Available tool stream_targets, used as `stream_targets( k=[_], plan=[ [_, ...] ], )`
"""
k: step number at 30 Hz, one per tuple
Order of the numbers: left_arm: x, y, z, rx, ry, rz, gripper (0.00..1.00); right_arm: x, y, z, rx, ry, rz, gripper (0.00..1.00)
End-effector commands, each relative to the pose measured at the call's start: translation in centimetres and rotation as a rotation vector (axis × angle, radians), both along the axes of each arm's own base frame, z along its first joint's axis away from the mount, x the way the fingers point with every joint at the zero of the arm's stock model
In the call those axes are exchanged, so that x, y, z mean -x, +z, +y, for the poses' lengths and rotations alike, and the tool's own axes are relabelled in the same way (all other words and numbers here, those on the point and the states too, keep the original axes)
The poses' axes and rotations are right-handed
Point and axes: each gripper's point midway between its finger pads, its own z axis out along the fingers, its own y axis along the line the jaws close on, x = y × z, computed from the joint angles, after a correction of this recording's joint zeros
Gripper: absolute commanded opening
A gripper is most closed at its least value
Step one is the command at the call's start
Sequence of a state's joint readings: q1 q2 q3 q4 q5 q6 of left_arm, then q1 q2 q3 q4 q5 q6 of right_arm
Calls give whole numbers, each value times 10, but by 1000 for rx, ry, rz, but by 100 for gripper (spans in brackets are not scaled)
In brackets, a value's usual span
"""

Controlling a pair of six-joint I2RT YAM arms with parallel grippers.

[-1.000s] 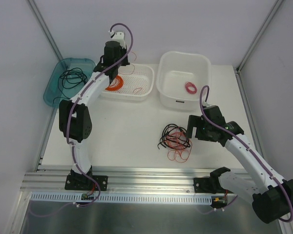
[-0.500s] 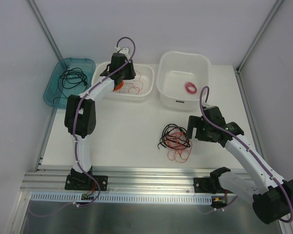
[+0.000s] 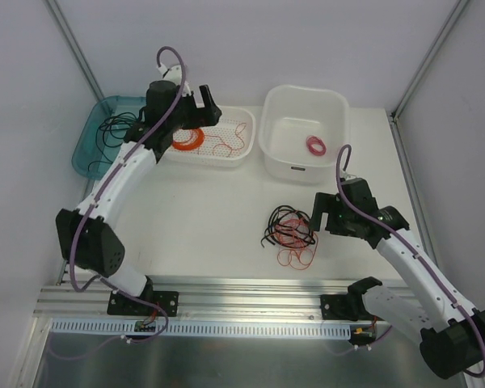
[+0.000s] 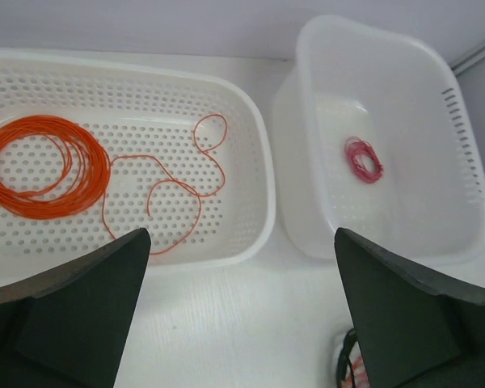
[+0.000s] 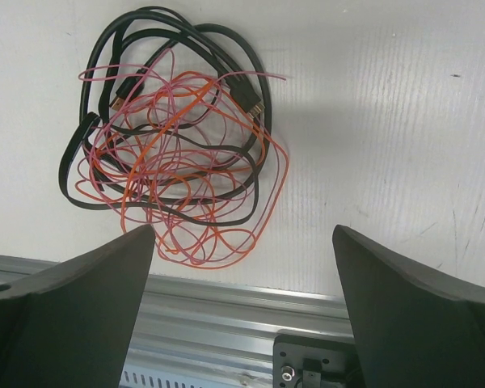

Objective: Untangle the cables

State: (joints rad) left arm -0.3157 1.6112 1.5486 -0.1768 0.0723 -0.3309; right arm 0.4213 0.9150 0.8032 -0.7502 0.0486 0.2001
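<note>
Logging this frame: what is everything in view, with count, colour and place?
cable tangle: one; black, orange-red and pink; on the table in front of the right tool
perforated basket: one; white; far side, left of centre
orange coil: one; orange; left end of the basket
loose wire: one; orange-red; in the basket beside the coil
tub: one; white; right of the basket
pink coil: one; pink; on the tub's floor
tray: one; teal; far left
black cable: one; black; in the tray
table: one; white
left tool: one; black; open, empty, near the basket
right tool: one; black; open, empty, at the tangle's right edge
</note>
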Motion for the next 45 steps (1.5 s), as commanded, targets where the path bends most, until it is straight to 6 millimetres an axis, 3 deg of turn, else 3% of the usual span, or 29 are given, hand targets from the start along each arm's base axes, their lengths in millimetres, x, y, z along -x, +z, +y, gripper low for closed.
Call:
stream_targets(
  k=[1, 2, 3, 5, 6, 8, 9, 12, 15, 19, 25, 36, 40, 45],
  plan=[
    [55, -14, -16, 64, -72, 102, 99, 0, 11, -3, 2, -10, -28, 97],
    [72, -4, -18, 83, -83, 89, 99, 0, 10, -3, 7, -6, -28, 97],
    [85, -23, -20, 75, -94, 127, 99, 0, 10, -4, 10, -7, -31, 97],
    [118, -21, -36, 77, -150, 122, 99, -1, 8, -5, 20, -8, -27, 98],
    [134, -41, -42, 72, -166, 168, 99, -3, 6, -5, 22, -10, -21, 98],
    [159, -49, -54, 81, -207, 189, 99, -2, -1, -2, 17, -7, -3, 99],
    [182, -66, -71, 78, -258, 239, 99, -4, -2, 0, 6, -9, -4, 100],
    [222, -92, -97, 68, -328, 315, 99, -3, -12, 7, -24, -12, 25, 95],
    [251, -114, -116, 46, -370, 384, 99, -6, -15, 13, -63, -29, 30, 90],
    [268, -132, -135, 25, -377, 433, 99, -14, -15, 20, -119, -92, 17, 83],
    [266, -149, -156, -29, -362, 456, 99, -33, -20, 34, -212, -211, 10, 70],
    [244, -170, -178, -86, -329, 463, 98, -56, -48, 53, -259, -289, 71, 59],
    [238, -190, -186, -122, -316, 492, 96, -51, -62, 54, -236, -285, 109, 45],
    [235, -206, -200, -132, -327, 537, 93, -37, -50, 43, -200, -261, 86, 22]
  ],
)
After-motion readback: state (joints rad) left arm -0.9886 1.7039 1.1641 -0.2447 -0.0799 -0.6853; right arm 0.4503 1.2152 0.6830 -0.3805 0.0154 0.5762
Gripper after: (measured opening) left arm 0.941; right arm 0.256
